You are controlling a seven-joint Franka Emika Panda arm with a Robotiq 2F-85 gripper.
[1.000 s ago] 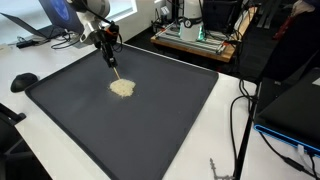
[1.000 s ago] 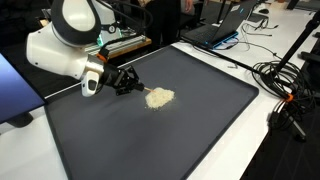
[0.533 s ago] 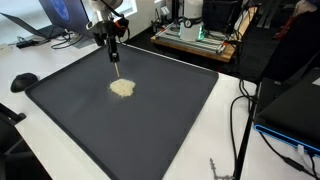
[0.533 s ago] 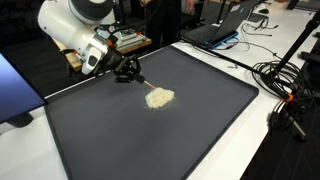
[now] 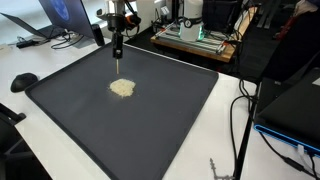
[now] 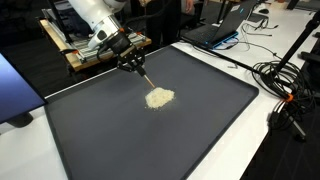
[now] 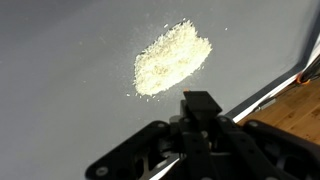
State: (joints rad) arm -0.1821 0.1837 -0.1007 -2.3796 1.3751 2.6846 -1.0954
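Dark mat (image 5: 170, 120) is spread over a white tabletop (image 5: 228, 130), and a pale grain pile (image 5: 122, 88) is heaped near the mat's middle. Toward the mat's far edge, the end effector (image 5: 117, 47) is clamped on a thin stick (image 5: 119, 64). The stick is angled down at the pile, its tip just short of it.

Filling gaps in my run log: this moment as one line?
claw: shut on thin stick | tip: over mat, apart from grain pile | pile: single heap
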